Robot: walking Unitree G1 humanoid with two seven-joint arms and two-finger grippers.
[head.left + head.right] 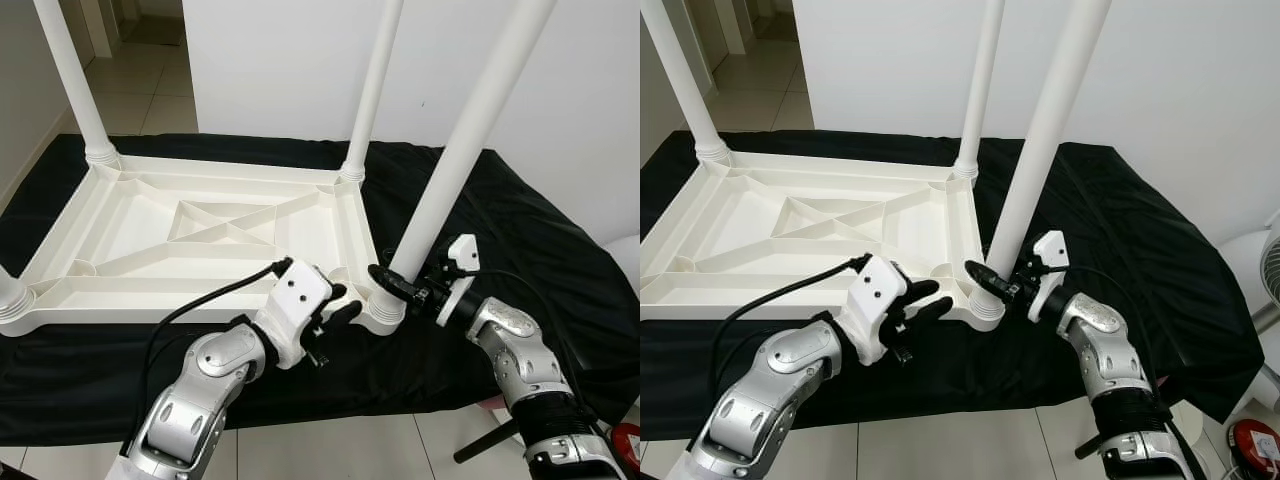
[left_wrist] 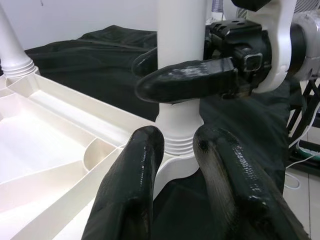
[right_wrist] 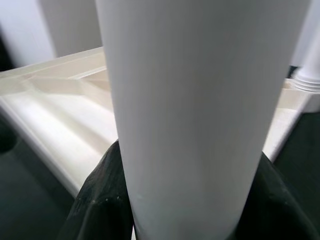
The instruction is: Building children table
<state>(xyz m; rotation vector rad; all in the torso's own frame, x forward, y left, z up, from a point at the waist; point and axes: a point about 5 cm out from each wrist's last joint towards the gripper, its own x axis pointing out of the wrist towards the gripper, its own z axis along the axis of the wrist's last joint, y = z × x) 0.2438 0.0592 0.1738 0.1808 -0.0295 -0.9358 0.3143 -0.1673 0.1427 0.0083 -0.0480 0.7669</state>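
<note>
The white plastic table (image 1: 200,235) lies upside down on a black cloth. Its near-right leg (image 1: 460,150) stands in the corner socket (image 1: 385,312), leaning a little to the right. My right gripper (image 1: 390,283) is shut on this leg just above the socket; the right wrist view shows the leg (image 3: 200,100) close up between the black fingers (image 3: 95,205). My left gripper (image 1: 338,305) is at the table's front rim beside that corner. It is open, and the socket shows in the gap between its fingers (image 2: 130,190). The far-right leg (image 1: 375,80) and far-left leg (image 1: 70,70) stand upright.
The black cloth (image 1: 540,230) hangs over the front edge above a tiled floor (image 1: 330,450). A white wall stands close behind. A white fan (image 1: 1265,270) and a red object (image 1: 628,440) are at the right. The near-left leg base (image 1: 8,295) is at the left edge.
</note>
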